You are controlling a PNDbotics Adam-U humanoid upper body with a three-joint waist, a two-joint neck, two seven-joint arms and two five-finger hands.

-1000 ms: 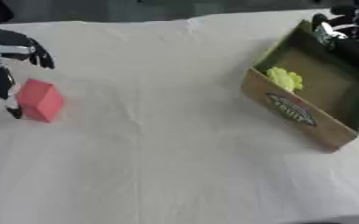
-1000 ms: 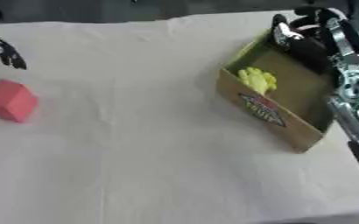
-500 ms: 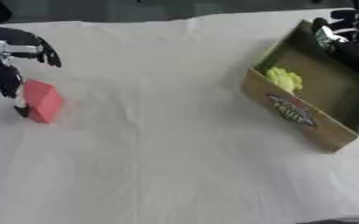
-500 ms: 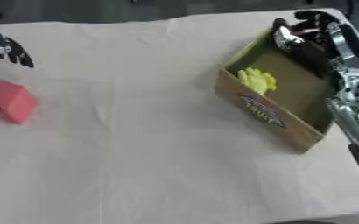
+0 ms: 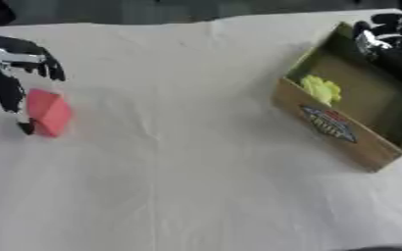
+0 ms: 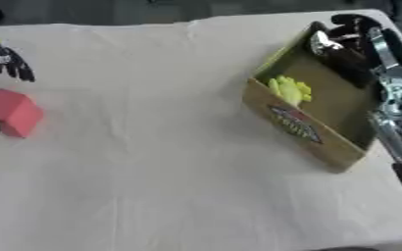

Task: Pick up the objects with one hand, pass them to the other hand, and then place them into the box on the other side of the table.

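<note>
nearest, the white cloth-covered table [image 5: 196, 196] lies bare across the front. further back at the left edge sits the red block [image 5: 48, 112], resting on the cloth, with the left hand [image 5: 12, 73] over and beside it: the thumb reaches down along the block's left face, touching or very nearly so, while the fingers are spread above its far side and not yet curled round it, so the hand reads as open and the block as not yet gripped. on the right, a little further off, stands the cardboard box [image 6: 303, 130], set askew, with a yellow-green object [image 6: 288, 89] already lying inside near its left wall. at the box's far end the right hand [image 6: 341, 41] hovers over the rim (its fingers are too dark against the box interior to say whether they are straight or curled). the step in hand looks like the pick-up of the block. the next move calls for closing the left fingers against the thumb across the block, lifting it clear, and carrying it toward mid-table, where the right hand would have to come away from the box to receive it.
</note>
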